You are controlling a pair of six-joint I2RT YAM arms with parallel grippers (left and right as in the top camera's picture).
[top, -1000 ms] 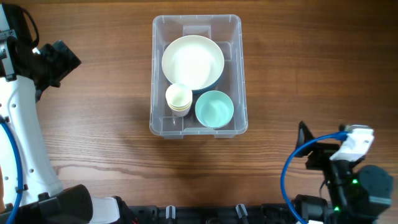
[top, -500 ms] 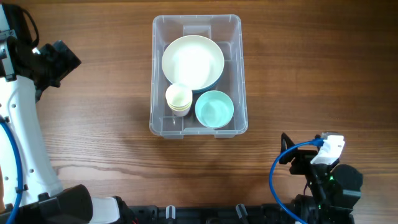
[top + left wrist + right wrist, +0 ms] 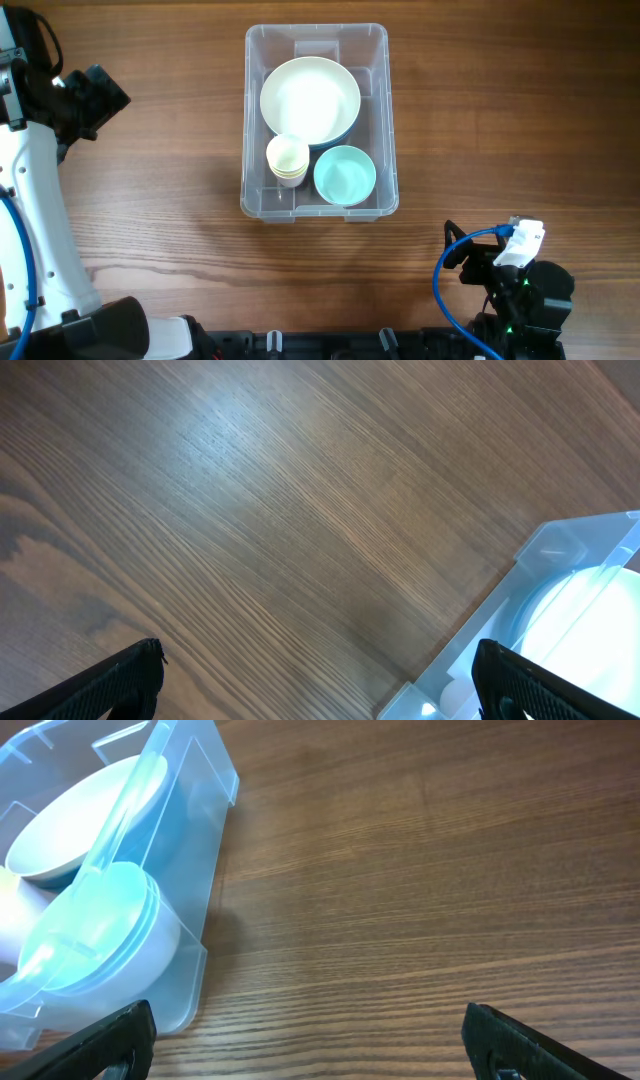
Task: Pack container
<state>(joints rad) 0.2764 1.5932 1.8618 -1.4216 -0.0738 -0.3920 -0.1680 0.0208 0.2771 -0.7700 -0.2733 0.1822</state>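
Observation:
The clear plastic container [image 3: 372, 60] stands on the wooden table at the top middle. Inside it lie a large cream bowl [image 3: 310, 98], a small teal bowl [image 3: 345, 174] and stacked pale cups [image 3: 287, 157]. My left gripper [image 3: 315, 685] is open and empty, over bare wood left of the container's corner [image 3: 570, 545]. My right gripper [image 3: 310, 1040] is open and empty, low over the table beside the container's near corner [image 3: 195, 810]. In the overhead view the right arm [image 3: 520, 290] sits at the bottom right and the left arm [image 3: 70, 105] at the far left.
The wooden table top [image 3: 500, 120] stretches to both sides of the container. A blue cable [image 3: 445, 285] loops beside the right arm. The white left arm body [image 3: 35, 220] runs down the left edge.
The right arm has come down and a little leftward. The left arm and the container's contents have not moved.

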